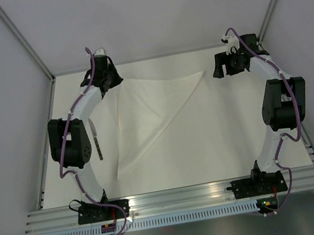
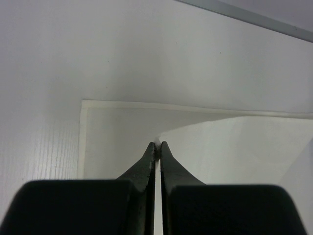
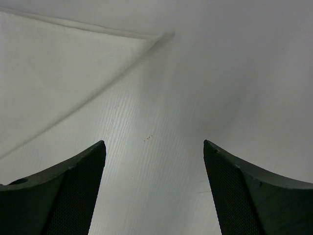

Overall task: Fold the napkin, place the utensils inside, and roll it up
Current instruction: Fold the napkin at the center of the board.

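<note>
The white napkin [image 1: 150, 109] lies on the table folded into a rough triangle, its points at far left, far right and near left. My left gripper [image 1: 110, 80] is at the far left corner, shut on a raised edge of the napkin [image 2: 234, 152]; a thin white sliver shows between its jaws [image 2: 158, 143]. My right gripper [image 1: 219, 68] is open and empty just right of the napkin's far right corner [image 3: 146, 41], its fingertips [image 3: 93, 156] over bare table. A knife [image 1: 96, 141] with a silvery blade and dark handle lies left of the napkin, beside the left arm.
The off-white tabletop [image 1: 226, 136] is bounded by grey walls with metal frame rails at the left, the right and the back. An aluminium rail [image 1: 182, 196] with both arm bases runs along the near edge.
</note>
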`<state>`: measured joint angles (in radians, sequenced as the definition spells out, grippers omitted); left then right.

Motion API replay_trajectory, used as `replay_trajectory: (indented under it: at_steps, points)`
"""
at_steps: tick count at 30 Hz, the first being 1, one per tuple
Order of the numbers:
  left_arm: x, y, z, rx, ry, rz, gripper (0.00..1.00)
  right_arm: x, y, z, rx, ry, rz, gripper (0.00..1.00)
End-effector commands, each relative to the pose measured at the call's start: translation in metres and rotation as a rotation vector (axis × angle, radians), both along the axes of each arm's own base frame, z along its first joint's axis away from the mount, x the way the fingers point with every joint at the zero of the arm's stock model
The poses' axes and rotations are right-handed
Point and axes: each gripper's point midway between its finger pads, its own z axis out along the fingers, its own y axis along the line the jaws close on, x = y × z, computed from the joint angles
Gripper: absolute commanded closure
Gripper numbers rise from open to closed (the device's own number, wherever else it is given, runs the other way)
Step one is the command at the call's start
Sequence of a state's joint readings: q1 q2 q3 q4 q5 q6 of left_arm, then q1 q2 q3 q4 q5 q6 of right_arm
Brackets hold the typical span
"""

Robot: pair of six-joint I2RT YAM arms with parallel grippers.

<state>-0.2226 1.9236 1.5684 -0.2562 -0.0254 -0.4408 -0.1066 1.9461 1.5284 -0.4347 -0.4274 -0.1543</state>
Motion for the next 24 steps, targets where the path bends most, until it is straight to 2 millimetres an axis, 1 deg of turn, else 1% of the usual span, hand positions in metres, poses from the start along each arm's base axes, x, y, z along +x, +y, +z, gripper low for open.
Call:
replay_trajectory:
  at_steps: [1,5,6,7,9,15,18,21,24]
  points:
    - [0.004,0.005,0.006,-0.023,-0.011,0.035,0.98,0.001,-0.001,-0.004,-0.019,0.003,0.008,0.14]
    - [0.007,0.004,0.0,-0.023,0.003,0.032,0.98,0.001,-0.001,-0.007,-0.021,0.009,0.008,0.14]
    - [0.008,0.004,-0.006,-0.016,0.016,0.037,0.98,0.001,-0.001,-0.007,-0.022,0.009,0.007,0.14]
    - [0.01,0.007,-0.006,-0.013,0.015,0.045,0.98,0.001,-0.001,-0.009,-0.025,0.012,0.008,0.14]
    - [0.011,0.009,-0.016,0.001,0.037,0.056,0.98,0.001,-0.001,-0.011,-0.026,0.018,0.01,0.14]
    - [0.015,0.015,-0.031,0.023,0.063,0.085,0.98,0.0,-0.002,-0.014,-0.03,0.022,0.012,0.14]
    - [0.016,0.021,-0.036,0.037,0.069,0.119,0.98,0.0,-0.002,-0.015,-0.033,0.023,0.015,0.14]
    - [0.017,0.023,-0.034,0.039,0.066,0.122,0.98,-0.001,-0.003,-0.016,-0.037,0.027,0.015,0.14]
    - [0.016,0.022,-0.025,0.033,0.05,0.116,0.98,0.0,-0.004,-0.015,-0.04,0.024,0.012,0.15]
